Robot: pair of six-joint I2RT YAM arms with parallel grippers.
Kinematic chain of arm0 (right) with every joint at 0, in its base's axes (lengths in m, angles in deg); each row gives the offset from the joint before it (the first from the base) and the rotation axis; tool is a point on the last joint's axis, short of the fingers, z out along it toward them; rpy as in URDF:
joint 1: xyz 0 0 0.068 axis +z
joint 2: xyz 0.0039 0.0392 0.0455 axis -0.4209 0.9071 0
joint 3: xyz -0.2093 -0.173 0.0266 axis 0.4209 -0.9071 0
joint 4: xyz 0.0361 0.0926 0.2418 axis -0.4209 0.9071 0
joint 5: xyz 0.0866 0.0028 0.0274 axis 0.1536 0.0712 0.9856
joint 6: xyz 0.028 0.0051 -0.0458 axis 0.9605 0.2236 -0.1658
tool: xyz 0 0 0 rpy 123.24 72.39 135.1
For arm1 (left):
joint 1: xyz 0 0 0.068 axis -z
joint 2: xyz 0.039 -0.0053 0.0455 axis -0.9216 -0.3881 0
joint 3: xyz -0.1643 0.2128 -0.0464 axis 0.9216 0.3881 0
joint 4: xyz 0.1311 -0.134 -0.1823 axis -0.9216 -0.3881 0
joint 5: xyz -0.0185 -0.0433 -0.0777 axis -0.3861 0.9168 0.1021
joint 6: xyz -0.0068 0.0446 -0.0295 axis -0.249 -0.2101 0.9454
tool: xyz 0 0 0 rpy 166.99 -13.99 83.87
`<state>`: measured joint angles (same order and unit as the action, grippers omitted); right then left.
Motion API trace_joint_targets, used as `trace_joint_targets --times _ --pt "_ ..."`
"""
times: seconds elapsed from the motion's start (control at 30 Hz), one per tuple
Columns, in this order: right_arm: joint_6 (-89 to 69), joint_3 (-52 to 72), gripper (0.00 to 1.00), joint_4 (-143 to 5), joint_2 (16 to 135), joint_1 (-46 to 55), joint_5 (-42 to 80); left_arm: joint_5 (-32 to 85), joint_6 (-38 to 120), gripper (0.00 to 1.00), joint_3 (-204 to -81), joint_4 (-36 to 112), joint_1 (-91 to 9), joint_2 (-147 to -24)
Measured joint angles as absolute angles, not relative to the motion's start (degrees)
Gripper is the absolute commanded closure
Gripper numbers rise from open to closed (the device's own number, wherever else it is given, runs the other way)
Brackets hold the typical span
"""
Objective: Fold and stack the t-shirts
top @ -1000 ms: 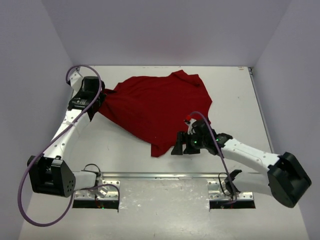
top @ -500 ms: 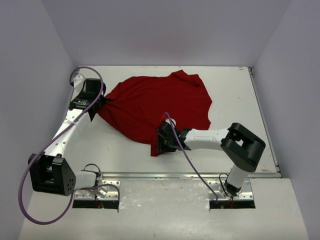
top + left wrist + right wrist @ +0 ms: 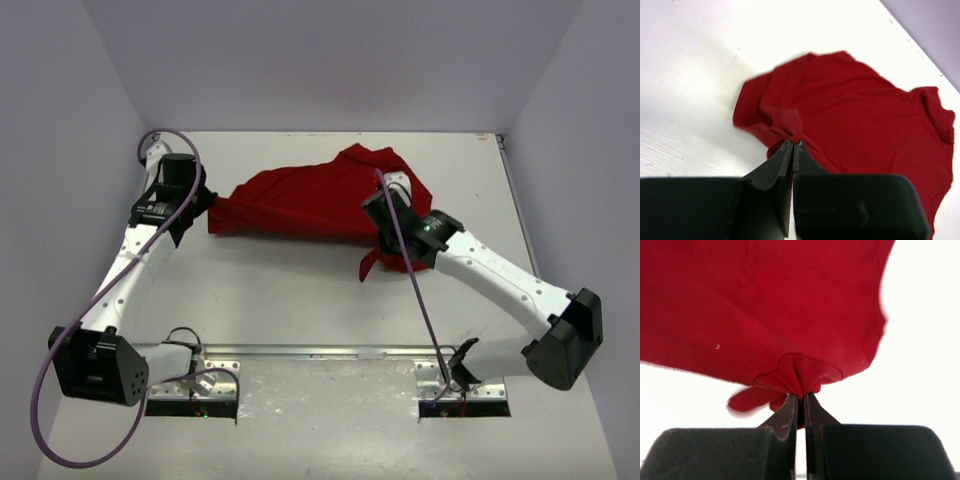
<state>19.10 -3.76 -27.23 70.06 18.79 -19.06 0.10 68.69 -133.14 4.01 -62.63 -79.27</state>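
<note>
The white desk has bare room along its near edge and on its far right side. The red t-shirt lies bunched across the middle, stretched between both arms. The left claw is pinched tight on the shirt's left edge. The right claw is pinched tight on a fold at its right side.

Plain deep-red t-shirt, white table

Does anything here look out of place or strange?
The red t-shirt is not flat: it is bunched into a band stretched between the left tool and the right tool, each shut on a pinch of cloth. Nothing looks damaged.
</note>
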Motion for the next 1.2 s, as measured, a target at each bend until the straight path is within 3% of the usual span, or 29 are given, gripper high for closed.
trace_joint_targets --times 0.17,0.2,0.27,0.3,0.37,0.4,0.53,0.73,0.83,1.13,1.2 --pt "5.7 22.4 0.94 -15.3 83.1 19.1 -17.6 1.1 69.9 1.0 -128.7 7.5 -62.6 -76.4" --pt "4.4 24.9 0.9 -15.2 86.9 20.8 -16.2 1.1 70.4 1.0 -126.8 8.0 -62.6 -75.9" --pt "3.5 25.4 0.59 -15.8 93.8 24.9 -13.6 0.2 71.2 1.0 -123.0 8.2 -62.6 -75.3" --pt "3.2 24.1 0.5 -16.4 97.5 27.1 -11.5 -0.4 71.7 1.0 -121.7 7.9 -62.6 -75.3" --pt "3.4 19.5 0.16 -17.9 103.8 31.2 -7.1 -2.3 72.1 1.0 -119.6 6.8 -62.6 -75.4" --pt "3.8 16.6 0.1 -18.7 105.6 33.0 -5.3 -3.1 72.3 1.0 -119.1 6.4 -62.6 -75.4" --pt "5.5 7.1 0.08 -18.8 103.7 34.0 -1.6 -5.8 73.5 1.0 -118.4 6.1 -62.6 -75.4" --pt "11.7 -14.5 0.19 -34.4 71.2 16.6 3.1 -7.8 74.2 1.0 -117.9 6.4 -62.6 -75.4" --pt "14.5 -23.6 0.17 -41.0 62.8 7.5 5.4 -7.5 74.3 1.0 -117.6 7.2 -62.6 -75.4" --pt "22.1 -30.3 0.19 -58.1 78.0 -8.6 19.4 -5.4 73.2 1.0 -117.3 7.9 -62.6 -75.4" --pt "23.3 -27.2 0.36 -61.3 82.3 -9.3 21.8 -4.8 72.9 1.0 -117.2 8.1 -62.6 -75.4"
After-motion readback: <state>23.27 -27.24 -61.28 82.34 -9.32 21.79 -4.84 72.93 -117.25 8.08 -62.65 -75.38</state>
